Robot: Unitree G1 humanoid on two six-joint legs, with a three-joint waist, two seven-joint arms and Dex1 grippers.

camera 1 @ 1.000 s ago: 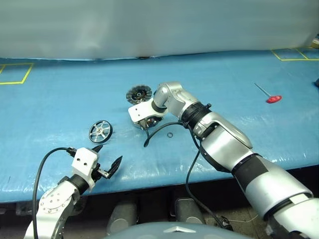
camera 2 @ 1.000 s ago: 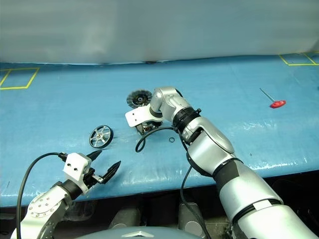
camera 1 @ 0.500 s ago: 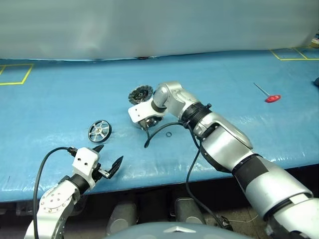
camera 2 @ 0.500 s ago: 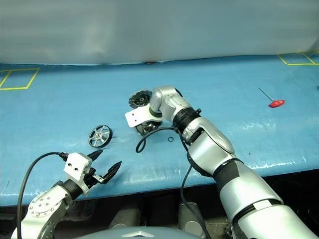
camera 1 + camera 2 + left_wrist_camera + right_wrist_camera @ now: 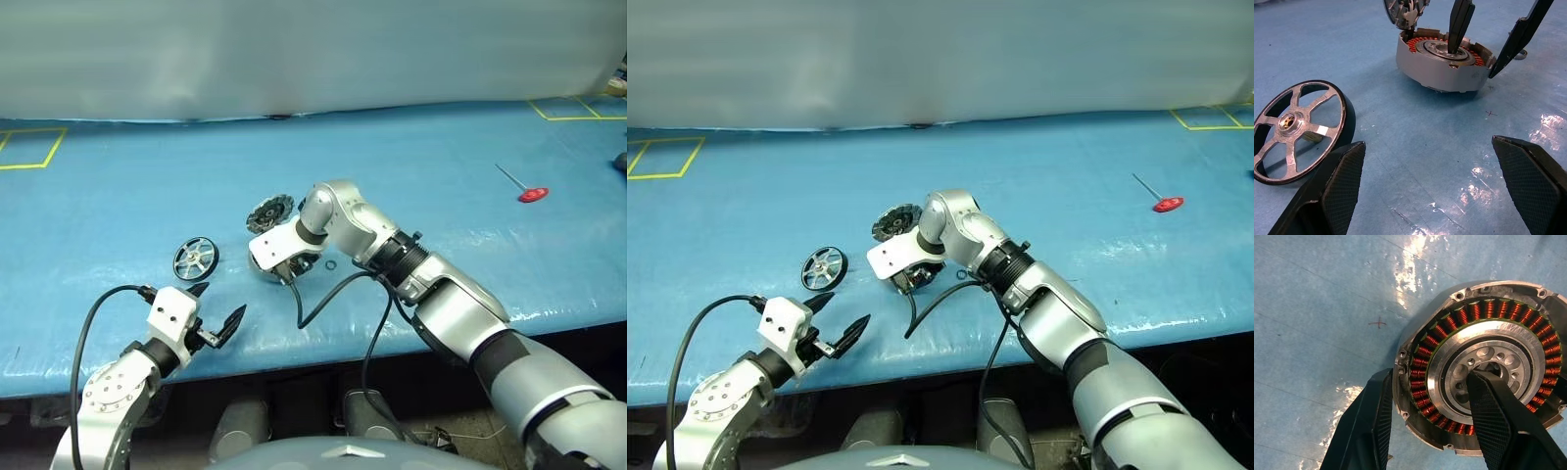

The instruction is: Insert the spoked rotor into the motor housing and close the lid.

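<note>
The motor housing [image 5: 1442,66], a grey cup with copper windings [image 5: 1422,367], rests slightly tilted on the blue mat. My right gripper [image 5: 1430,379] is shut on its wall, one finger [image 5: 1493,416] in the silver centre hub and the other [image 5: 1366,426] outside the rim. The lid [image 5: 269,212] stands open at the housing's far edge, its dark inner face showing. The spoked rotor [image 5: 196,258] rests tilted on its rim to the left, apart from the housing. My left gripper [image 5: 216,305] hovers open near the table's front edge, just short of the rotor [image 5: 1298,129].
A small black ring [image 5: 332,264] lies right of the housing. A black cable [image 5: 323,304] loops from the right wrist over the mat. A red-handled tool [image 5: 534,194] lies far right. Yellow tape marks [image 5: 29,147] sit at the back corners.
My right gripper has drawn the housing and its lid toward the near edge of the table. The rotor and the left gripper have kept still.
</note>
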